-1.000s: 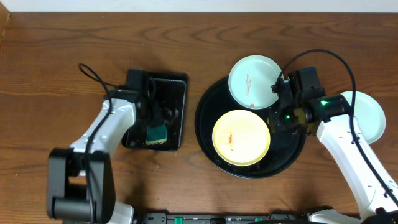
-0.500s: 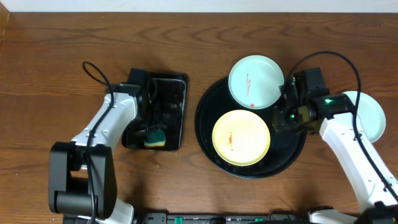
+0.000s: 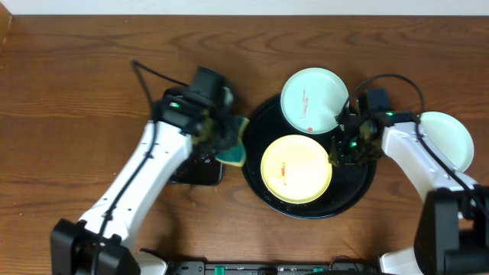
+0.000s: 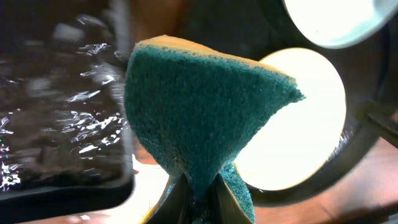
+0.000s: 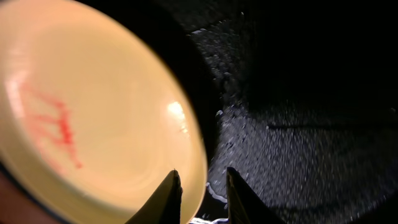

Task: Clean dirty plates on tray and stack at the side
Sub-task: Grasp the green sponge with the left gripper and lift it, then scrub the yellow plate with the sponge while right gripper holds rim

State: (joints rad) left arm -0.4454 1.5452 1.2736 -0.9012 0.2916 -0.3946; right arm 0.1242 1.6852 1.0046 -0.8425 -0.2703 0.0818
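Observation:
The round black tray (image 3: pixel 361 182) holds a pale yellow plate (image 3: pixel 296 168) with red smears and a pale blue plate (image 3: pixel 312 101) with red marks, which leans on the tray's far rim. A third pale plate (image 3: pixel 451 141) lies off the tray at the right. My left gripper (image 3: pixel 229 147) is shut on a green and yellow sponge (image 3: pixel 235 153), held beside the tray's left rim. The left wrist view shows the sponge (image 4: pixel 205 118) pinched at the gripper (image 4: pixel 200 194). My right gripper (image 3: pixel 338 155) is open. In its wrist view the gripper (image 5: pixel 202 180) straddles the yellow plate's (image 5: pixel 93 112) right edge.
A smaller rectangular black tray (image 3: pixel 200 173) lies left of the round tray, mostly under my left arm; its wet floor shows in the left wrist view (image 4: pixel 56 112). Brown wooden table (image 3: pixel 76 61) all round. Cables loop above both arms.
My left gripper lifted the sponge out of the rectangular tray and carried it right to the round tray's left rim. My right gripper shifted slightly down-left onto the yellow plate's right edge.

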